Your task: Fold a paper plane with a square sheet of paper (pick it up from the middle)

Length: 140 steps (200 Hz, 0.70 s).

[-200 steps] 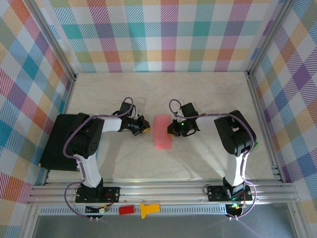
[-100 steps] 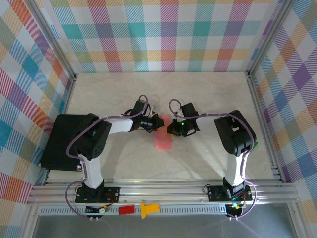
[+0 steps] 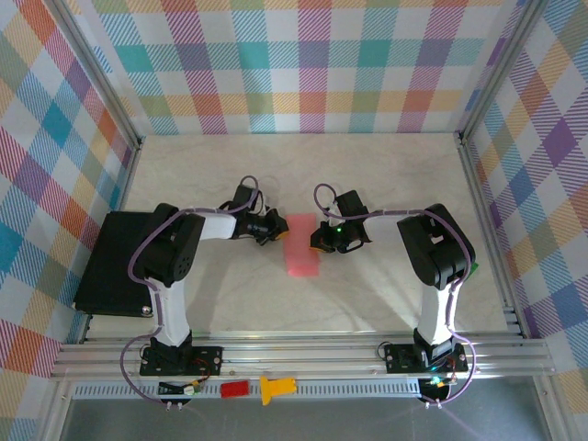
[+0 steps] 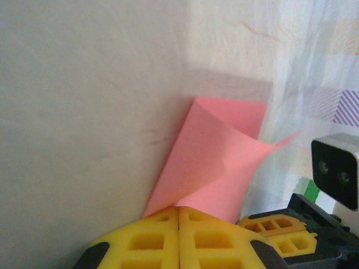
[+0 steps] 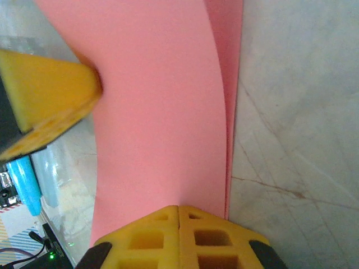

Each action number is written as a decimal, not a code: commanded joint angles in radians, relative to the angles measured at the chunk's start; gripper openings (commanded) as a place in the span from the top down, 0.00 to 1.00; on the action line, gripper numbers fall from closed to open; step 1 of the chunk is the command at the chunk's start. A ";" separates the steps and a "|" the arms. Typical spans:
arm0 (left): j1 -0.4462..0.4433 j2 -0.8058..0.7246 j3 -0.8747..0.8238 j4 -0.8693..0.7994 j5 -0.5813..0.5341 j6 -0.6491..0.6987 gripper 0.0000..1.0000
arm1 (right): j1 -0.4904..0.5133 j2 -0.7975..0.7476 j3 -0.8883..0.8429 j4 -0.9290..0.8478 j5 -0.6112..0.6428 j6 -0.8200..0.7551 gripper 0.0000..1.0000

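Salmon-pink sheet of paper (image 3: pixel 301 250), folded: we log its long axis near-to-far. Left gripper (image 3: pixel 274 229) shut at one edge but not holding it, right gripper (image 3: pixel 316 240) clenched on the opposite edge; left previously stood clear.

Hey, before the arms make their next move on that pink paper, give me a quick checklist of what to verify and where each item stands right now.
1. Left hand shut on the square sheet of paper: not ok, its closed tips are only at the paper's edge.
2. Right hand shut on the sheet: ok, paper comes out from its closed tips.
3. Sheet folded over: ok, two layers show in the right wrist view.
4. Layers lying flat: not ok, the top layer curls up off the table.
5. Edges lined up: cannot tell.
6. Hands on opposite sides of the sheet: ok in the top view.
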 commanded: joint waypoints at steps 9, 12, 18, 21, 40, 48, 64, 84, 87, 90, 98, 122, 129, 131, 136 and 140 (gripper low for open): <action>0.030 -0.031 -0.015 -0.063 -0.019 0.031 0.93 | 0.000 0.175 -0.103 -0.278 0.297 -0.031 1.00; 0.026 -0.038 -0.016 -0.061 -0.015 0.028 0.93 | 0.000 0.174 -0.104 -0.277 0.297 -0.031 0.99; 0.014 -0.056 -0.017 -0.059 -0.013 0.021 0.93 | -0.001 0.175 -0.104 -0.278 0.297 -0.031 1.00; 0.006 -0.066 -0.019 -0.059 -0.013 0.019 0.93 | -0.001 0.175 -0.104 -0.277 0.296 -0.032 1.00; -0.047 -0.113 -0.018 -0.055 -0.023 0.011 0.93 | -0.001 0.174 -0.105 -0.275 0.291 -0.030 1.00; -0.070 -0.121 -0.017 -0.039 -0.024 0.000 0.93 | 0.000 0.174 -0.105 -0.274 0.289 -0.029 1.00; -0.104 -0.109 -0.015 0.014 -0.017 -0.031 0.93 | -0.001 0.175 -0.107 -0.276 0.288 -0.030 1.00; -0.119 -0.048 0.004 0.064 -0.004 -0.068 0.93 | -0.001 0.181 -0.107 -0.277 0.289 -0.030 1.00; -0.119 -0.038 0.008 0.068 0.000 -0.071 0.93 | 0.000 0.182 -0.107 -0.275 0.289 -0.029 1.00; -0.120 -0.029 0.013 0.075 0.004 -0.075 0.93 | -0.001 0.182 -0.107 -0.275 0.289 -0.030 1.00; -0.119 -0.006 0.022 0.085 0.007 -0.081 0.93 | -0.001 0.184 -0.107 -0.272 0.288 -0.029 1.00; -0.108 0.040 0.055 0.071 -0.010 -0.068 0.93 | -0.001 0.185 -0.110 -0.269 0.287 -0.024 1.00; -0.102 0.048 0.058 0.071 -0.015 -0.068 0.94 | 0.000 0.184 -0.110 -0.267 0.288 -0.022 1.00; -0.099 0.050 0.058 0.071 -0.016 -0.069 0.94 | 0.000 0.185 -0.112 -0.268 0.288 -0.021 1.00; -0.094 0.053 0.058 0.074 -0.019 -0.072 0.94 | -0.001 0.185 -0.112 -0.267 0.288 -0.022 1.00; -0.089 0.055 0.058 0.078 -0.022 -0.072 0.94 | 0.000 0.185 -0.112 -0.267 0.288 -0.022 1.00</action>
